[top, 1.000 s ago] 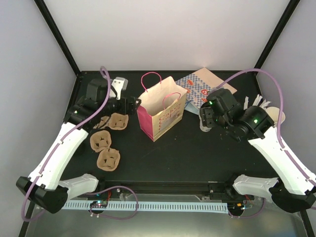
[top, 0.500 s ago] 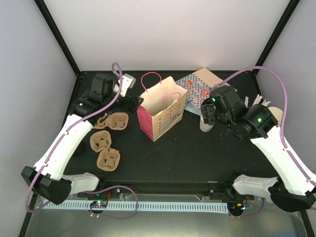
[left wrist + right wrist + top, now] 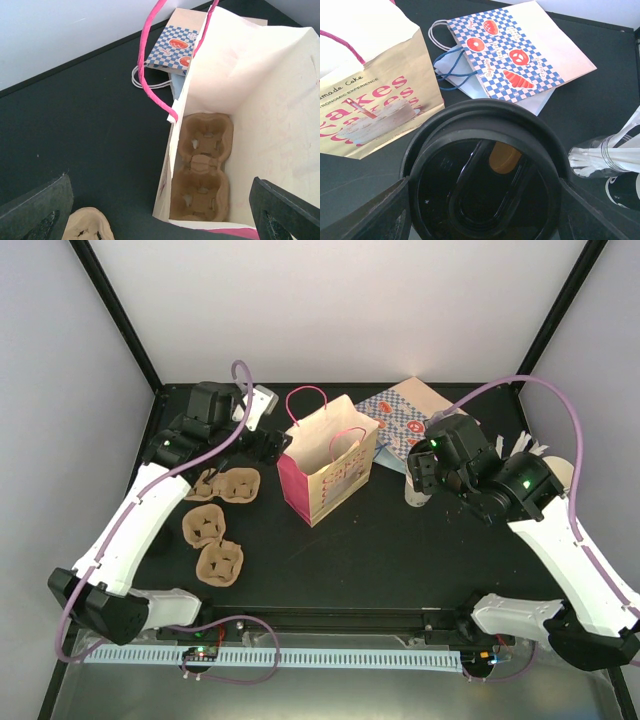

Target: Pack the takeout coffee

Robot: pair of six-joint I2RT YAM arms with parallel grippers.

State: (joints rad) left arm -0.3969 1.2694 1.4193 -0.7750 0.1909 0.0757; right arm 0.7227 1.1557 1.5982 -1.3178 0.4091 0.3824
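Observation:
The takeout coffee (image 3: 415,491) is a white paper cup with a black lid (image 3: 485,185). It is held in the air just right of the pink bag (image 3: 325,475). My right gripper (image 3: 421,478) is shut on it from above, a finger on each side of the lid, and the right wrist view looks straight down onto the lid. My left gripper (image 3: 270,447) hangs open at the bag's upper left edge with nothing between its fingers. The left wrist view looks down into the open bag (image 3: 260,100), where a brown cardboard cup carrier (image 3: 202,170) lies on the bottom.
Two brown cup carriers (image 3: 225,485) (image 3: 202,525) (image 3: 220,562) lie on the table left of the bag. A blue chequered paper bag (image 3: 405,420) lies flat behind the coffee. Plastic-wrapped cutlery (image 3: 605,155) sits to its right.
My left arm has shifted slightly, turning its gripper a little beside the bag's upper left edge. My right gripper has shifted slightly up and right, still on the cup.

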